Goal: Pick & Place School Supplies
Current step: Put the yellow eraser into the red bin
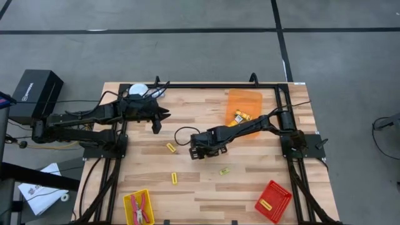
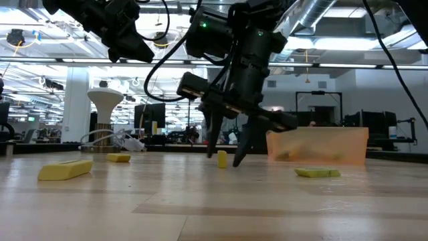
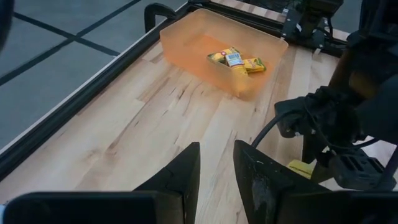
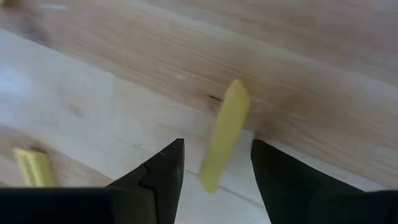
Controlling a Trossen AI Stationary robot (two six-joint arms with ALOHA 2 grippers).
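My right gripper [image 1: 199, 153] is open and points down at the middle of the table. Its fingertips stand on either side of a small yellow stick [image 4: 225, 134], which rests on the wood [image 2: 222, 158]; I see no touch. The gripper hides this stick in the high view. Three more yellow blocks lie loose on the table [image 1: 170, 147] [image 1: 175, 178] [image 1: 224, 170]. My left gripper [image 1: 156, 124] hovers empty at the far left, its fingers a narrow gap apart [image 3: 216, 152].
An orange tray [image 1: 250, 97] at the far right holds a few yellow items [image 3: 236, 60]. A yellow tray [image 1: 128, 209] at the near left holds red-handled pliers. A red tray [image 1: 281, 197] at the near right holds one yellow block. A white cup [image 1: 139, 90] stands behind the left gripper.
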